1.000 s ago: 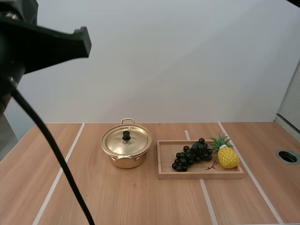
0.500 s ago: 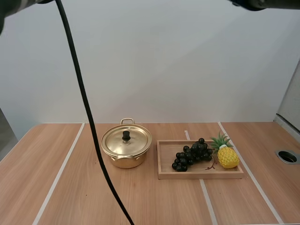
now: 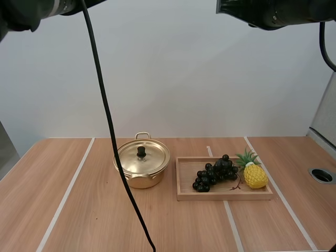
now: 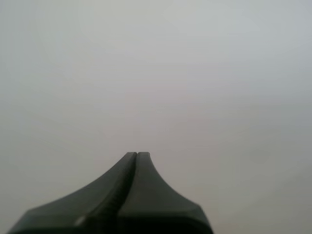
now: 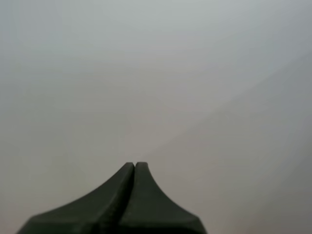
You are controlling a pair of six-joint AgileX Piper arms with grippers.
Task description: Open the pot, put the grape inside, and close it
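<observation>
High view: a round, shiny gold metal pot (image 3: 140, 181) sits on the light wooden table (image 3: 79, 210). Its matching gold lid (image 3: 152, 157) is seated on it, with a small black knob (image 3: 141, 151) upright at the centre. One loop handle faces away and another faces the camera. Just to the pot's right lies a shallow rectangular wooden tray (image 3: 224, 196). A bunch of dark, nearly black grapes (image 3: 214, 174) rests in the middle of the tray. A small yellow pineapple with green leaves (image 3: 255, 176) lies at its right end, close beside the grapes. The left arm (image 3: 26, 13) and right arm (image 3: 273, 11) are raised high, well apart from pot and tray. The left wrist view gives the finger detail: the left gripper (image 4: 137, 155) has its black fingers pressed together into one dark wedge, holding nothing, against a plain pale grey surface. In the right wrist view the right gripper (image 5: 134, 165) looks the same.
</observation>
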